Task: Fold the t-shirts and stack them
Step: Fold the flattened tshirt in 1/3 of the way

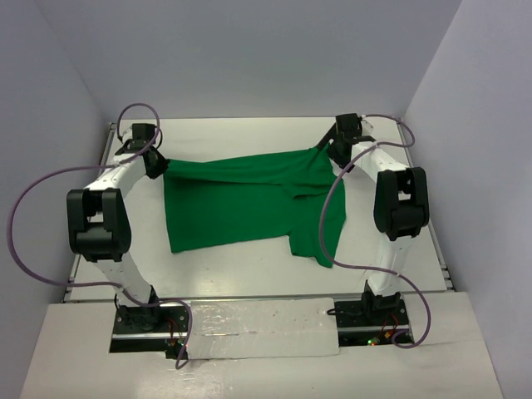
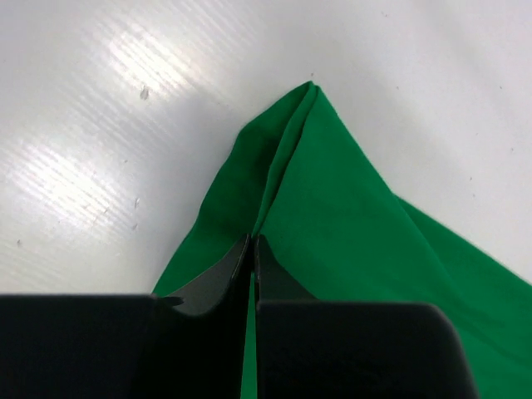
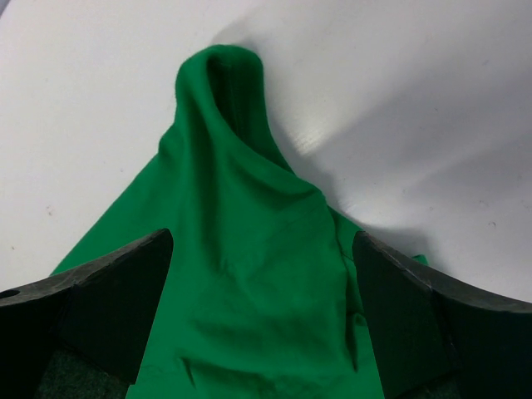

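The white tabletop [image 1: 249,137] carries one green t-shirt [image 1: 241,208], and no other garment is in sight. It lies around the middle of the surface, stretched crosswise, with its far edge running from about 10 o'clock to about 1 o'clock. The half toward 9 o'clock lies fairly flat. The half toward 3 o'clock is rumpled, with layers overlapping and a loose flap trailing toward 5 o'clock. There is no tidy fold and no squared-off packet, so folding looks barely begun and stacking has not started.

Both arms reach to the far corners of the cloth. At 10 o'clock the left fingers [image 2: 223,281] are pressed together on a pinched pleat of the corner, and the fabric runs straight in between them, so that hold looks made. At 1 o'clock the right fingers [image 3: 125,287] stand wide apart on either side of a raised hump of cloth. The hump sits in the gap between them and they grip nothing.

My reading is that one of the two corner holds is in place and the other is lined up but not yet taken. The smoothing, every fold and the final placing are left to do.
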Tool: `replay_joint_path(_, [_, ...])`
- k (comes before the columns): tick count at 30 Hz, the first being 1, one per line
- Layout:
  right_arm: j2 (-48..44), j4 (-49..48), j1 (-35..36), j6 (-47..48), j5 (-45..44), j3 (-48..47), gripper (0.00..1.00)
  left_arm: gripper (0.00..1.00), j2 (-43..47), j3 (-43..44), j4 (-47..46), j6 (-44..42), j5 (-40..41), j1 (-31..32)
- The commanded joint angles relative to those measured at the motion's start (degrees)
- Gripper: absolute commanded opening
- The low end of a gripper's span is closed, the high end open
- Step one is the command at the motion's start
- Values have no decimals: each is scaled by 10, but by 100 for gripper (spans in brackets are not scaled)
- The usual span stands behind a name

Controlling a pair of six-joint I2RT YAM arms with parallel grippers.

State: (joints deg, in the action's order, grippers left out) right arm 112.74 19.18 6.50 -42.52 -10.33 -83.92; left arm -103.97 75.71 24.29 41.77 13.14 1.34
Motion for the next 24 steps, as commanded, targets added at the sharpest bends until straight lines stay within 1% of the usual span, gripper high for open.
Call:
replay_joint_path(1, [-36,-21,1,3,-8,10,96,10,51,-37,11,14,16,4])
replay_joint_path(9, [-44,-29,1,1,-1,27,96,10,111,-107,8,52,35,18])
replay_joint_path(13, [-49,-32,1,3,1,34,96,10,120,-150,-2,78,43,19])
replay_joint_path(18, [-55,-31,2,9,-3,42,96,11,130,-173,-4,91,50,19])
replay_joint_path(19, [-56,-31,1,10,-2,44,96,16,129,-176,1,97,54,19])
replay_joint_path(20, [-56,-32,1,10,-1,46,96,25,128,-177,8,104,58,19])
replay_joint_path(24, [-63,-32,1,14,1,51,96,43,134,-173,25,115,66,19])
